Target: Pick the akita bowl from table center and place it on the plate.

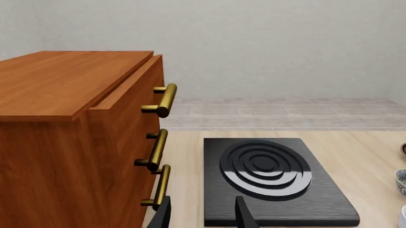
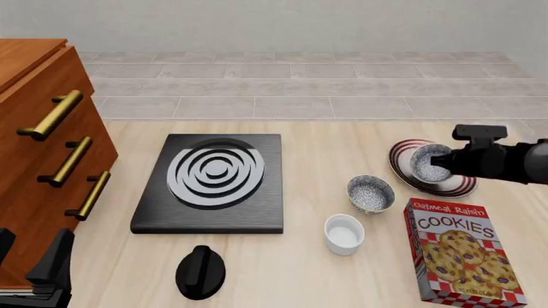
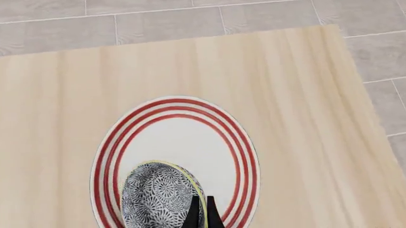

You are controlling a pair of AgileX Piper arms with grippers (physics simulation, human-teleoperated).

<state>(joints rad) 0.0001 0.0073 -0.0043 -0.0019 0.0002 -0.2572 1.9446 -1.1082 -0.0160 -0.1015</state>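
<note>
Your right gripper (image 3: 200, 211) pinches the rim of the akita bowl (image 3: 159, 197), held directly over the plate (image 3: 184, 137) near the table's right edge; only lowering remains. Left gripper (image 1: 203, 213) waits spread.

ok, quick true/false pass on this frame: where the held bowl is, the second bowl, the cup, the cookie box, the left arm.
1. The right gripper holds a speckled bowl over the striped plate. True.
2. The second speckled bowl sits on the stove plate. False: it stands on the bare table, between the stove plate and the striped plate.
3. The white cup is stacked inside the second bowl. False: it stands apart, nearer the camera.
4. The cookie box lies on the table near the striped plate. True.
5. The left gripper is holding a drawer handle. False: it is open and holds nothing.
</note>
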